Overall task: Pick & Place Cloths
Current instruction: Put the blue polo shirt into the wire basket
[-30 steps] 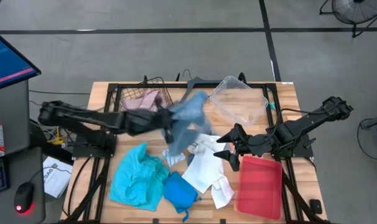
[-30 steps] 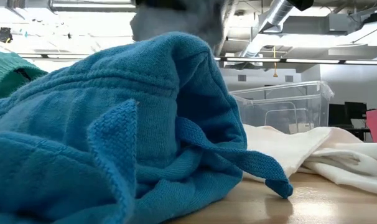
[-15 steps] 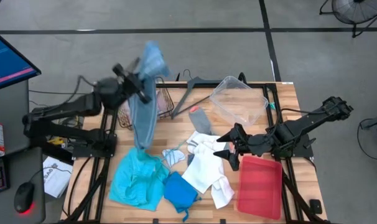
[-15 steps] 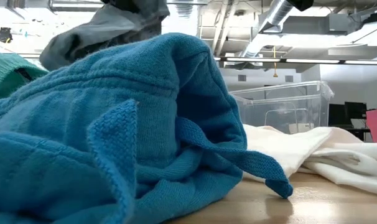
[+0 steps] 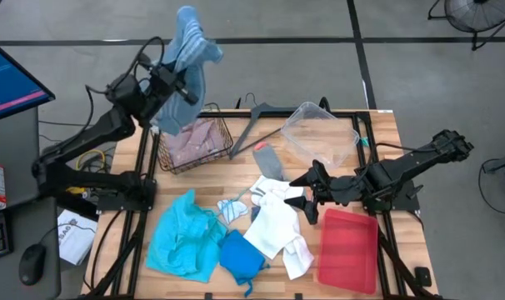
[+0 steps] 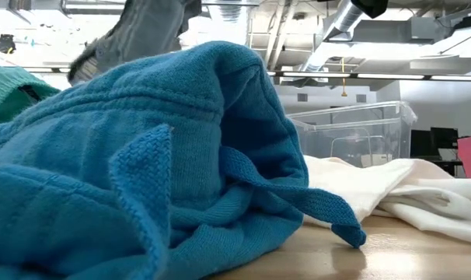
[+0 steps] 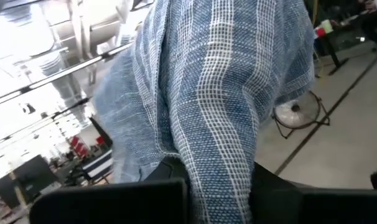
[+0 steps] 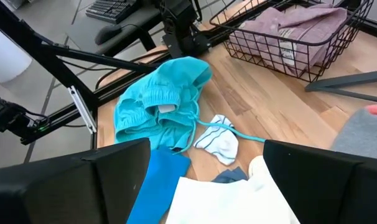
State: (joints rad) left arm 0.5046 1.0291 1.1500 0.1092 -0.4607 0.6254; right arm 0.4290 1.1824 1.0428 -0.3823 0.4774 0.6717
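Up above the table's far-left corner, the left gripper [image 5: 176, 82] is clamping a blue-white striped cloth [image 5: 184, 67], its fingers pinched tight on the fabric. In the left wrist view the same checked weave is filling most of the frame and draping down between the dark fingers [image 7: 114, 202]. The cloth is hanging over the wire basket [image 5: 219, 154], which is sitting on the table [image 5: 136, 125] and holding a pink cloth [image 5: 194, 140].

Across the table, the right gripper [image 5: 309, 196] is hovering well up with its jaws spread wide and nothing between them, over the edge of the white cloth [image 5: 273, 223]. Beside it, toward the near-right corner, a flat red tray [image 5: 347, 250] is lying. Beyond it a clear plastic bin [image 5: 319, 133] is sitting near the far edge, with a grey hanger [image 5: 254, 125] between the bin and the basket and a small grey cloth [image 5: 269, 160] just in front of them.

Toward the near-left, a turquoise cloth [image 5: 182, 237] is lying crumpled, touching a bright blue cloth [image 5: 240, 257]. A small white and blue piece [image 5: 232, 208] is resting between the turquoise and white cloths. At table height the bright blue cloth is blocking much of the low view.
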